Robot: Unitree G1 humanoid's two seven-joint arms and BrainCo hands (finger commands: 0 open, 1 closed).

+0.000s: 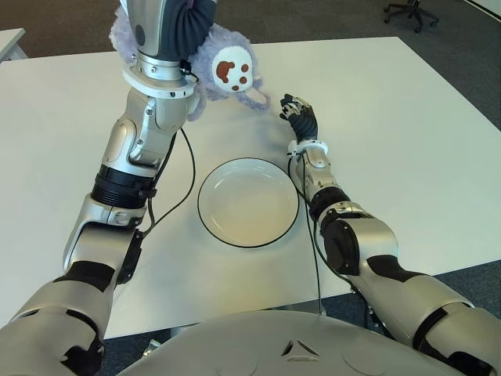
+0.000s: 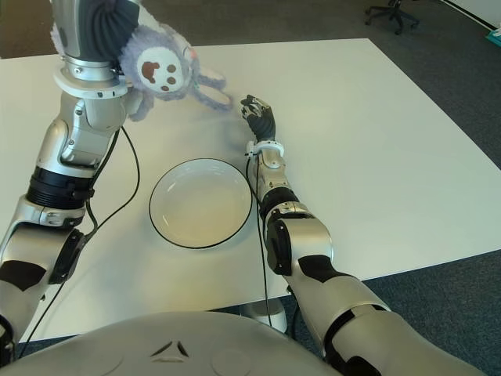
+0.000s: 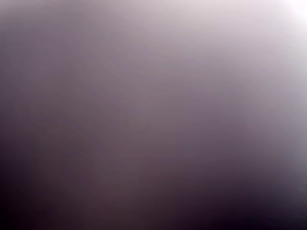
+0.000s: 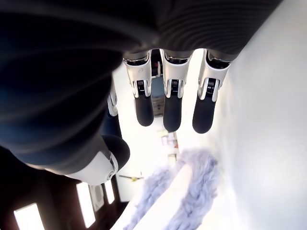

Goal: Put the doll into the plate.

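White plate [image 1: 249,203] with a dark rim sits empty on the bench [image 1: 407,141], nearest the robot; beyond it and to its left, the left hand [image 1: 168,31] is at the purple plush doll [image 1: 223,70] and appears clamped on it, though its wrist view shows nothing clear. Right hand [image 1: 297,110] shows beyond the plate's right edge, fingers [image 4: 172,108] apart, holding nothing. Judgement: bring the doll over the plate's middle, lower until its body is inside the rim, then release, minding its trailing ears.

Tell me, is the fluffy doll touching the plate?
Apart. The right eye view shows bare table between the doll and the plate.
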